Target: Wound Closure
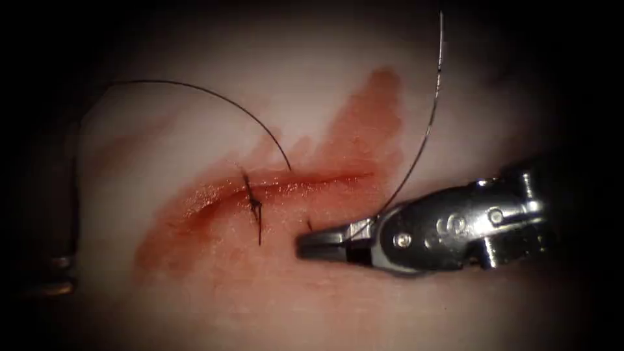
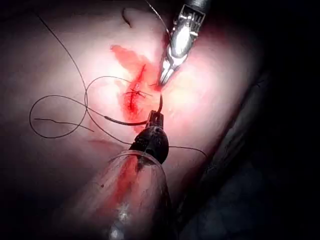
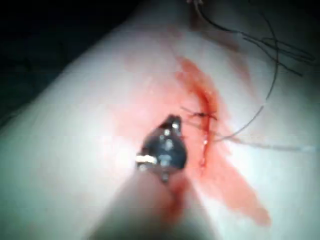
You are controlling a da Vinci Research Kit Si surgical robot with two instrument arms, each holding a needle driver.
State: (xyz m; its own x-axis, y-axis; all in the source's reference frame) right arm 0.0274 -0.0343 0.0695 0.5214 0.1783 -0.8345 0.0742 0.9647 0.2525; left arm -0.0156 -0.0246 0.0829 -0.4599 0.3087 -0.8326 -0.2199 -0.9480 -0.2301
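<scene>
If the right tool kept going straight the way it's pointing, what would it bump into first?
Probably the knotted stitch across the cut. The right tool points left toward its dangling end, low over the tissue; depth is unclear.

My left tool (image 2: 156, 119) gripped the needle (image 2: 131, 122) by one end beside the cut (image 2: 134, 95); thread (image 2: 55, 117) looped on the tissue (image 2: 220, 95).

Right tool (image 1: 325, 246) polished glossy metal, tissue (image 1: 312, 104) pale, smooth, moist sheen, red fluid (image 1: 364, 130) wet and glossy along cut (image 1: 292, 183), thread (image 1: 195, 88) thin, dark, matt
</scene>
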